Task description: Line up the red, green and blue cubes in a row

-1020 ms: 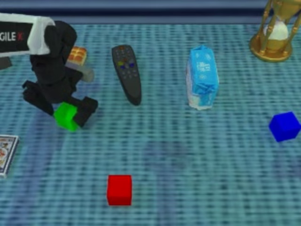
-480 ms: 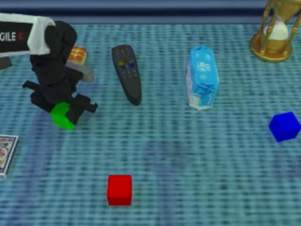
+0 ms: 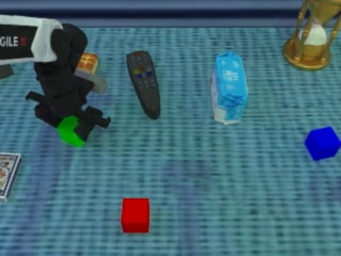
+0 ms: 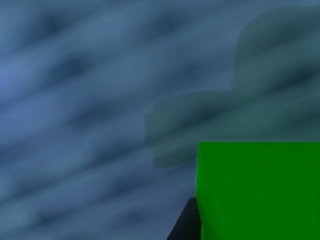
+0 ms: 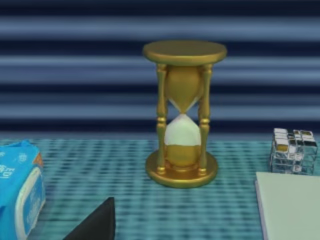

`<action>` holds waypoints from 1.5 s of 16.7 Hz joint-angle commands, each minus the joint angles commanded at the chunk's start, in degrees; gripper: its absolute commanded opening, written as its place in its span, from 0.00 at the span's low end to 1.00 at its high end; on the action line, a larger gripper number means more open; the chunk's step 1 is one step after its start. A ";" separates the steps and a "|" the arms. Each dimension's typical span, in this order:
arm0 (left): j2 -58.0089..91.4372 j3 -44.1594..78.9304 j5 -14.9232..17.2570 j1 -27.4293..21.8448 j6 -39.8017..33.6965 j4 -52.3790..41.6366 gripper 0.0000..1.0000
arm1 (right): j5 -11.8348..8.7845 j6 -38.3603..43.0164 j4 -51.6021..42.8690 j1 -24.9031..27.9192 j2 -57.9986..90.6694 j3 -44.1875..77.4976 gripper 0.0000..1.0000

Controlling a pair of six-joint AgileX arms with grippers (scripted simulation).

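The green cube (image 3: 71, 131) sits at the table's left, and my left gripper (image 3: 71, 126) is shut on it from both sides. It fills the near corner of the left wrist view as the green cube (image 4: 257, 190), with one dark finger (image 4: 187, 225) against its side. The red cube (image 3: 135, 215) lies at the front, left of centre. The blue cube (image 3: 322, 143) rests near the right edge. My right arm is outside the top view; only a black part of my right gripper (image 5: 97, 222) shows in its wrist view.
A black remote (image 3: 144, 82) and a blue carton (image 3: 229, 88) lie behind the middle. A golden hourglass (image 3: 311, 37) stands at the back right. A bread bun (image 3: 88, 63) sits behind the left arm, and a card box (image 3: 8, 173) at the left edge.
One second ago the left fingers stood wider around the green cube. They have since closed onto it, nudging it slightly back and left. Red and blue cubes have not moved.
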 joint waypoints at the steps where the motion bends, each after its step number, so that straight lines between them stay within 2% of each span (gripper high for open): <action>1: -0.49 0.07 0.10 0.07 -0.02 -0.18 0.00 | 0.00 0.00 0.00 0.00 0.00 0.00 1.00; 4: -1.30 1.84 0.15 0.10 0.14 -2.59 0.00 | 0.00 0.00 0.00 0.00 0.00 0.00 1.00; 9: -5.27 7.44 0.06 1.07 -0.13 -12.61 0.00 | 0.00 0.00 0.00 0.00 0.00 0.00 1.00; 16: -5.81 7.59 0.02 -0.69 -2.05 -13.16 0.00 | 0.00 0.00 0.00 0.00 0.00 0.00 1.00; 20: -7.04 6.14 -0.05 -7.83 -12.83 -13.27 0.00 | 0.00 0.00 0.00 0.00 0.00 0.00 1.00; 25: -10.28 1.85 -0.11 -20.90 -35.13 -13.25 0.00 | 0.00 0.00 0.00 0.00 0.00 0.00 1.00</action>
